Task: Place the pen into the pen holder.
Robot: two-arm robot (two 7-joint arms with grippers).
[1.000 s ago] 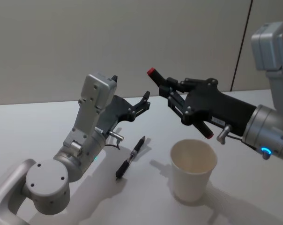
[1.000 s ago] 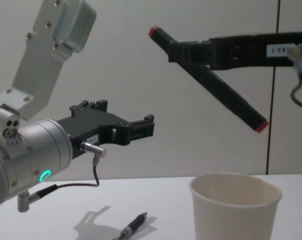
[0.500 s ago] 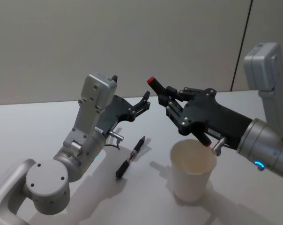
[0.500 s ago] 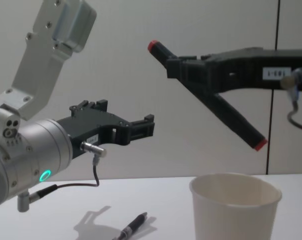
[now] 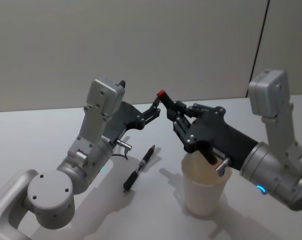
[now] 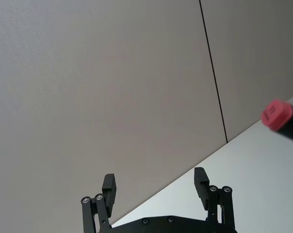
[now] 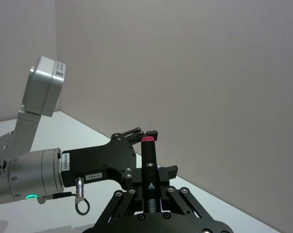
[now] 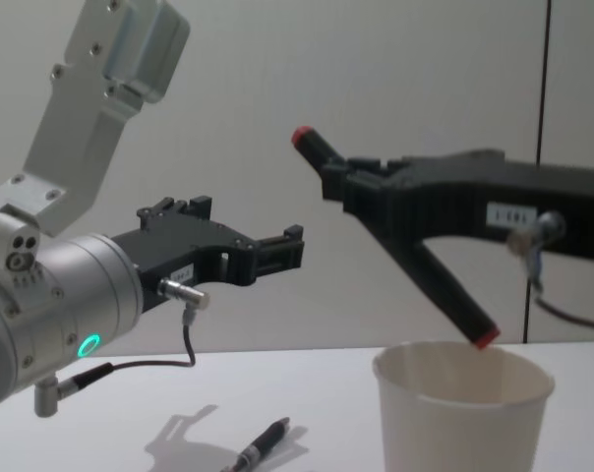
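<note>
Plain pale wall (image 5: 141, 45) behind a white table (image 5: 46, 131), right claw (image 5: 177, 113) clamped on a tilted black red-tipped pen (image 8: 445, 295), its lower tip at the mouth of the white pen holder (image 5: 203, 195), left claw (image 5: 156, 107) spread wide and empty above the table, second pen (image 5: 139, 168) lying near the holder.

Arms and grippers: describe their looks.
The left arm and right arm are silver-grey, with rounded joints and boxy housings. The left gripper and right gripper are black linkages with white labels. A cable with a metal plug loops at the left wrist.

pen holder (image 5: 205, 199) mouth lies open under the marker (image 8: 446, 287) — right gripper crowds its top.
</note>
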